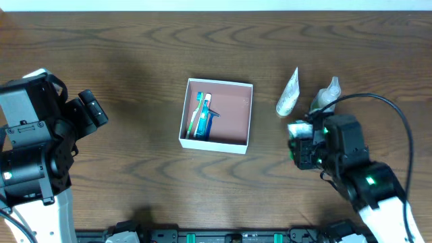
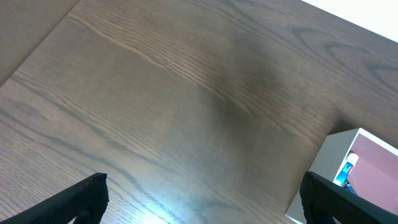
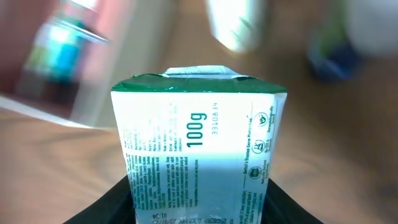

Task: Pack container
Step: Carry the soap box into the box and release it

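right gripper (image 1: pixel 302 137) is clamped on a green and white box (image 3: pixel 199 143). "100g" is printed on the side, and the box fills the lower middle of my wrist view. its top edge faces away from me, and my dark fingers only show under its bottom corners.

ahead and left of that gripper is the container (image 1: pixel 216 115), sitting flat with the open side up, white rim and pinkish floor. some blue-green stuff (image 1: pixel 202 116) lies along the wall farthest from my right gripper. the half of the floor nearer to it is bare, so there's room on that side. straight ahead is a white tube (image 1: pixel 288 93), with a small bottle (image 1: pixel 325 94) just to its right. both are close to the gripper and clear of the container's near wall, with a strip of table between.

left gripper (image 1: pixel 94 108) is spread wide with nothing in it. in that wrist view one finger sits in each bottom corner. the container's white corner pokes in just past the right-hand finger, not touching. everything else ahead of that gripper is open table (image 2: pixel 186 93), dark wood grain. a pale strip (image 1: pixel 216 5) runs along the table's far edge.
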Controlling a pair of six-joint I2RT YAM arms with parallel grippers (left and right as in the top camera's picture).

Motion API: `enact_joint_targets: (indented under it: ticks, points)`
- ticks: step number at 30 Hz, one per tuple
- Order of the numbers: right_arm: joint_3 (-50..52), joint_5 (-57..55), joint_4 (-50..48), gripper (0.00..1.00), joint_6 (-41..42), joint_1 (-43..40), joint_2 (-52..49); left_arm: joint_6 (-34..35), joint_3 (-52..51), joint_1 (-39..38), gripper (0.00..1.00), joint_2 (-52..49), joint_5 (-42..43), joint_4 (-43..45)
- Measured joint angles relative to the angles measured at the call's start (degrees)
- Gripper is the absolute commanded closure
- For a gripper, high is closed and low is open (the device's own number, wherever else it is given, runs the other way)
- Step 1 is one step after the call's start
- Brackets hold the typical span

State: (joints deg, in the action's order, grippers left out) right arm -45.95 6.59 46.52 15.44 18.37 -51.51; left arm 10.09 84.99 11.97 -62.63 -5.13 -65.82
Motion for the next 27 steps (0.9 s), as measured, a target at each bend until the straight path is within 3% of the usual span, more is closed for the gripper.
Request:
enact_joint_targets:
  ticks: [8,14,21,27]
  points:
    - [-7.9,4.2,-5.5,0.65,5.3,12.2,-4.1,0.0,0.0,0.0,0.02,0.0,0.0,0.0]
    - [-11.9,4.1,-15.3,0.66,9.0,18.4,-19.8,0.0,0.0,0.0,0.02,0.0,0.0,0.0]
    - [-23.1,2.1,-16.9,0.69,13.5,19.2,-41.5,0.0,0.0,0.0,0.02,0.0,0.0,0.0]
    - [-33.5,-0.3,-17.2,0.66,17.3,21.6,-53.6,0.0,0.0,0.0,0.02,0.0,0.0,0.0]
